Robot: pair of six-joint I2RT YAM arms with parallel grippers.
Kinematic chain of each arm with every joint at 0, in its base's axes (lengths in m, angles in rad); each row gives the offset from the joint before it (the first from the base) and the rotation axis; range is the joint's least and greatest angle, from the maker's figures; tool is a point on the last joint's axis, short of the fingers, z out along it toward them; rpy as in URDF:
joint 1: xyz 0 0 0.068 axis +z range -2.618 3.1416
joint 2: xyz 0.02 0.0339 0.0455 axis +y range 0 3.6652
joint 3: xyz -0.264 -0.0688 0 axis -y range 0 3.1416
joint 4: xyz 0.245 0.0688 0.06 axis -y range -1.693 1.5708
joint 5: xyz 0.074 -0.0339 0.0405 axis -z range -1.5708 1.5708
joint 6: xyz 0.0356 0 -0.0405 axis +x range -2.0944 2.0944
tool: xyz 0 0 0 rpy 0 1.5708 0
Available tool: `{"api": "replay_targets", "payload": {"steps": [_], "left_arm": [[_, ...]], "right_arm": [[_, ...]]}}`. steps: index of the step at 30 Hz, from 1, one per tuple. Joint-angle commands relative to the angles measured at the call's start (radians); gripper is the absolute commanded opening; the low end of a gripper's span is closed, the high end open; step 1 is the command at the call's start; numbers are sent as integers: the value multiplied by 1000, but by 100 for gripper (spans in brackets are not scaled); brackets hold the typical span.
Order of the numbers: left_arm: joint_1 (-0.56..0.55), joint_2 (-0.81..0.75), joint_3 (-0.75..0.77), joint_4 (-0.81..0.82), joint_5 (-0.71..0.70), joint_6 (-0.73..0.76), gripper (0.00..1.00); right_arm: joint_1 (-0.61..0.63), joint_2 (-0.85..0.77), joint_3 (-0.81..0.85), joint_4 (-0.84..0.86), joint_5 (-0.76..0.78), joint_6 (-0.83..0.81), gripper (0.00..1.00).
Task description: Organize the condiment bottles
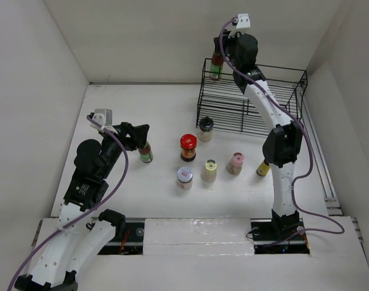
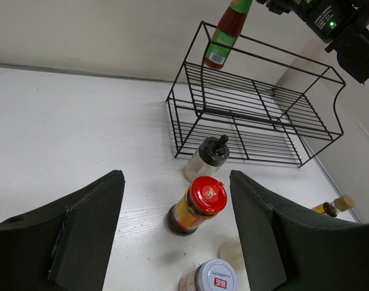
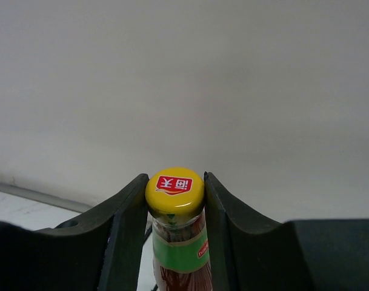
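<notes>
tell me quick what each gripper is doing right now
left gripper: open, empty
right gripper: closed on the yellow-capped sauce bottle

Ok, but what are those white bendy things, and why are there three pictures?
Those are robot arms, a left arm and a right arm, each ending in a pincher called a gripper. One picture looks down from above; the other two come from cameras on the wrists. The right gripper pinches a red sauce bottle at its yellow cap, up by the black wire rack. The left gripper is open and holds nothing. On the white table stand more bottles, like a red-lidded jar, a silver-lidded jar and a pink-capped shaker.
</notes>
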Motion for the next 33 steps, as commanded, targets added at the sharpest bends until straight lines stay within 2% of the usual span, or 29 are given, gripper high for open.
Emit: {"api": "replay_targets", "payload": {"steps": [1, 10, 14, 17, 18, 21, 22, 24, 28, 30, 32, 33], "left_arm": [[-4, 2, 9, 40, 9, -1, 66], [-4, 2, 9, 40, 19, -1, 66], [-4, 2, 9, 40, 19, -1, 66], [-4, 2, 9, 40, 19, -1, 66], [-4, 2, 9, 40, 19, -1, 66], [-4, 2, 9, 40, 19, -1, 66], [-4, 2, 9, 40, 19, -1, 66], [-4, 2, 9, 40, 19, -1, 66], [-4, 2, 9, 40, 19, -10, 66], [-4, 2, 9, 40, 9, -19, 66], [-4, 2, 9, 40, 9, -36, 66], [-4, 11, 9, 40, 9, -47, 66]], "right_arm": [[-5, -106, -67, 185, 7, 3, 16], [-5, -147, -221, 216, -4, 3, 18], [4, -169, -267, 216, -4, 12, 27], [4, -213, -304, 227, -4, 22, 39], [4, -224, -313, 227, -4, 22, 49], [4, -270, -354, 227, 5, 22, 70], [4, -280, -374, 227, 5, 22, 81], [4, -328, -384, 227, 5, 31, 88], [-5, -447, -448, 132, 40, 31, 90], [-5, -574, -575, 69, 88, 31, 90], [17, -680, -717, 51, 196, 54, 84], [27, -792, -882, 40, 249, 71, 81]]}}
